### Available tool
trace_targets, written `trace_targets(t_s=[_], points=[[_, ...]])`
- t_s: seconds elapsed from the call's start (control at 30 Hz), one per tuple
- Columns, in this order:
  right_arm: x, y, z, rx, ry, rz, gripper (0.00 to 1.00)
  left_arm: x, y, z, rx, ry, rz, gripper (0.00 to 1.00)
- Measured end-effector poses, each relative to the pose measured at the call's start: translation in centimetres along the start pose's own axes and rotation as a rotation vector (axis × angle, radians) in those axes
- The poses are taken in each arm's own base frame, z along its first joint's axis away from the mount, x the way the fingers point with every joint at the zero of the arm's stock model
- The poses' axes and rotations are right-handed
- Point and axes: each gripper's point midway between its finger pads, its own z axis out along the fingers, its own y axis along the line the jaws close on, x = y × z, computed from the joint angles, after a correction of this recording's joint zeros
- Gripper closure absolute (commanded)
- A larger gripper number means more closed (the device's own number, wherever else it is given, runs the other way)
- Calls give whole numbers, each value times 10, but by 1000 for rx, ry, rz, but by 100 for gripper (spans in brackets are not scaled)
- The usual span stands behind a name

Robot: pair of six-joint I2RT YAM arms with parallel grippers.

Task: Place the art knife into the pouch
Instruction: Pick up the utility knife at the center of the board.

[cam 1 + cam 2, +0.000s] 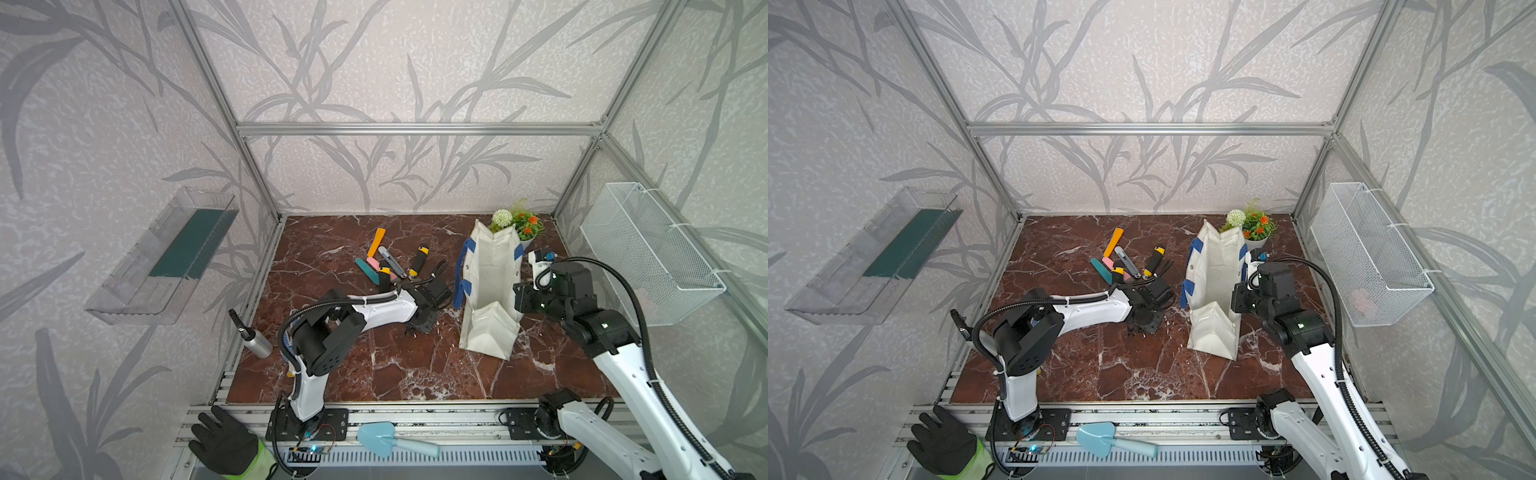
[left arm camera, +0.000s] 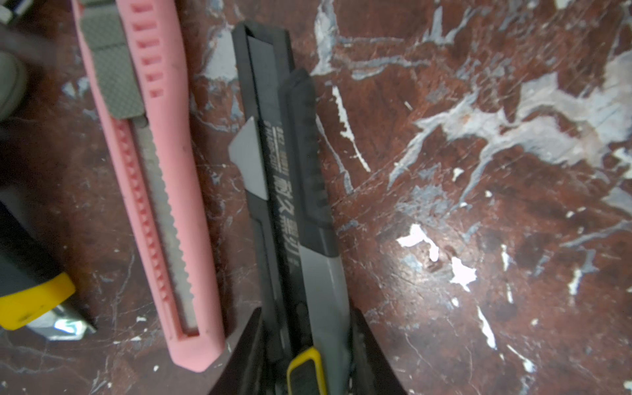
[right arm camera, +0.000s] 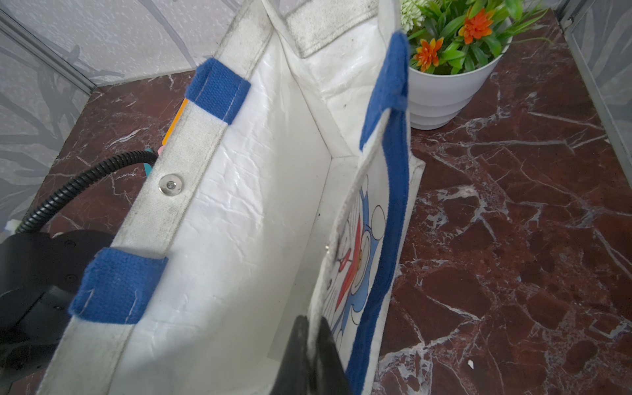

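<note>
The art knife (image 2: 294, 191) is black and grey with a yellow slider and lies on the marble among other cutters, close beside a pink one. My left gripper (image 2: 306, 311) has a finger pressed against each side of its grey end; both top views show it low over the pile (image 1: 395, 286) (image 1: 1128, 283). The pouch (image 1: 490, 270) (image 1: 1214, 270) (image 3: 239, 222), white with blue straps, stands open at the right. My right gripper (image 3: 313, 328) (image 1: 517, 291) is shut on the rim of its cat-printed wall, holding the mouth apart.
Other cutters lie around: pink (image 2: 164, 171), orange (image 1: 376, 241), a black-and-yellow one (image 1: 419, 262). A flower pot (image 1: 521, 226) stands behind the pouch and a spray bottle (image 1: 255, 338) at the left edge. A wire basket (image 1: 648, 253) and a clear shelf (image 1: 166, 257) hang on the walls.
</note>
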Motion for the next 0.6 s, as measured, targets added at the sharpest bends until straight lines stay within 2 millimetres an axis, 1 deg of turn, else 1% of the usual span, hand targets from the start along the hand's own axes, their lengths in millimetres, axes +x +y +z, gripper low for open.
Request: trace_targets(t_s=[0.13, 0.3, 0.4, 0.53, 0.6], points=[[0, 0, 0, 0, 0, 6, 100, 2, 3, -1, -10, -5, -11, 81], [0, 0, 0, -2, 0, 10, 100, 8, 9, -8, -24, 4, -13, 81], [0, 1, -1, -5, -2, 13, 100, 3, 14, -24, -27, -27, -26, 81], [-1, 3, -1, -18, -4, 19, 100, -14, 18, -58, -1, -118, -57, 82], [-1, 5, -1, -30, -4, 20, 100, -19, 20, -71, 4, -153, -67, 82]])
